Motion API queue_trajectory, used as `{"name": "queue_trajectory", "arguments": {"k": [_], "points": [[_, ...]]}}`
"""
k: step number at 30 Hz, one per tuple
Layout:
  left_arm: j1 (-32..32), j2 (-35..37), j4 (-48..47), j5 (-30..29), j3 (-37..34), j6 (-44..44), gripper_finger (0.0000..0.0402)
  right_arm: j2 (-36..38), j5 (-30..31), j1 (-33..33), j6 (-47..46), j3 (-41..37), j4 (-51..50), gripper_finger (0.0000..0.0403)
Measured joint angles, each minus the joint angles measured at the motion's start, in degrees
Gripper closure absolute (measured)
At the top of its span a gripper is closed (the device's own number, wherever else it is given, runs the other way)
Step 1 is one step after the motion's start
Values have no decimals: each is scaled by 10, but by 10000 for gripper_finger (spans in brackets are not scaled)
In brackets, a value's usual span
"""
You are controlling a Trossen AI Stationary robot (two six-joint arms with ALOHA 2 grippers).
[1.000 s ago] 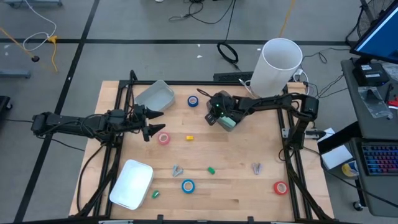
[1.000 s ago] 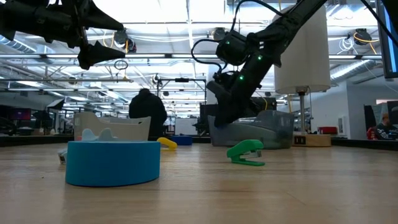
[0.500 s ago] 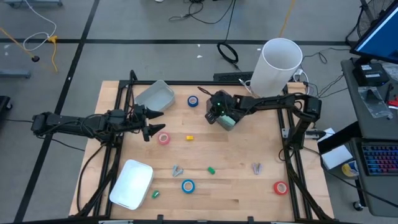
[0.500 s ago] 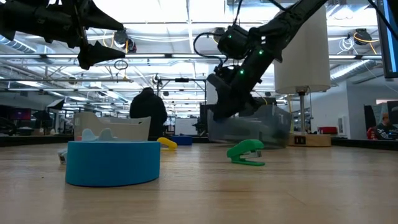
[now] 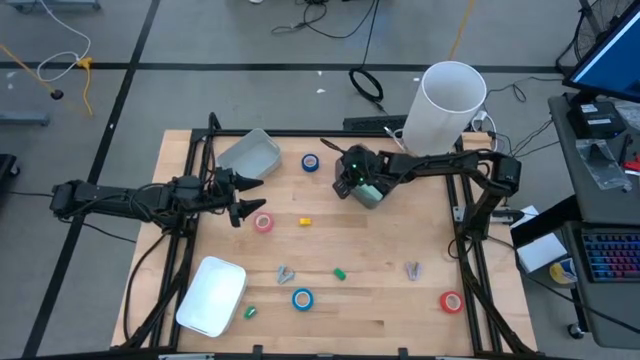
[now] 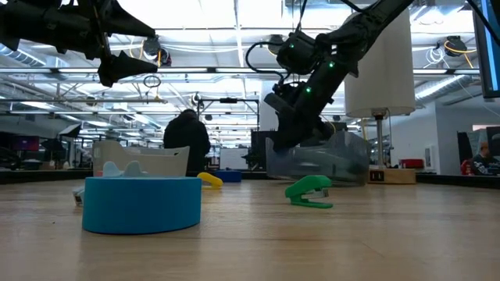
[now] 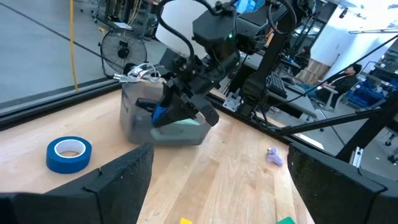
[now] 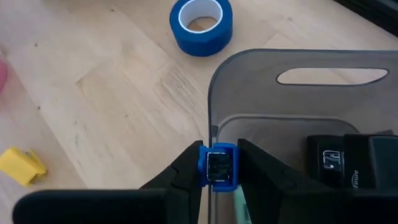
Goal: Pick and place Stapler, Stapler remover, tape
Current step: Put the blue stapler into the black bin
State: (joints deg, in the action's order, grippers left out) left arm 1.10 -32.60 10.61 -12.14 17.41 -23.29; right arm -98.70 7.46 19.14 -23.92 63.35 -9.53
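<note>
My right gripper (image 8: 217, 167) is shut on a small blue piece (image 8: 217, 148) and hovers at the rim of a grey see-through bin (image 5: 370, 192), which stands on the table toward its far side. A black stapler (image 8: 348, 163) lies inside that bin. My left gripper (image 5: 243, 196) waits open above the table's left part, near a pink tape roll (image 5: 263, 222). Other tape rolls lie flat on the wood: blue (image 5: 310, 161), blue (image 5: 302, 298) and red (image 5: 450, 300). Two small grey stapler removers (image 5: 285, 273) (image 5: 412, 269) lie on the near half. My right gripper pinches the small blue piece (image 8: 217, 149) between its two fingers (image 8: 186, 169), coming from above and slanting down. The piece is lifted clear of the table, right over the bin's rim (image 8: 211, 127). Whether it touches the rim, I cannot tell.
A second grey bin (image 5: 250, 152) stands at the far left, a white lid (image 5: 212, 295) at the near left, and a tall white cylinder (image 5: 447, 105) beyond the far right edge. Small yellow (image 5: 305, 221) and green (image 5: 340, 272) staplers lie mid-table. A person shows in the room behind.
My right gripper has risen a little and shifted slightly toward the table's far right, staying shut on the blue piece over the bin.
</note>
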Motion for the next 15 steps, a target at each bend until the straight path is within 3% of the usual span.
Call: {"name": "queue_trajectory", "arguments": {"k": [15], "points": [[0, 0, 1, 0, 0, -2, 36, 0, -2, 2, 6, 0, 3, 308]]}}
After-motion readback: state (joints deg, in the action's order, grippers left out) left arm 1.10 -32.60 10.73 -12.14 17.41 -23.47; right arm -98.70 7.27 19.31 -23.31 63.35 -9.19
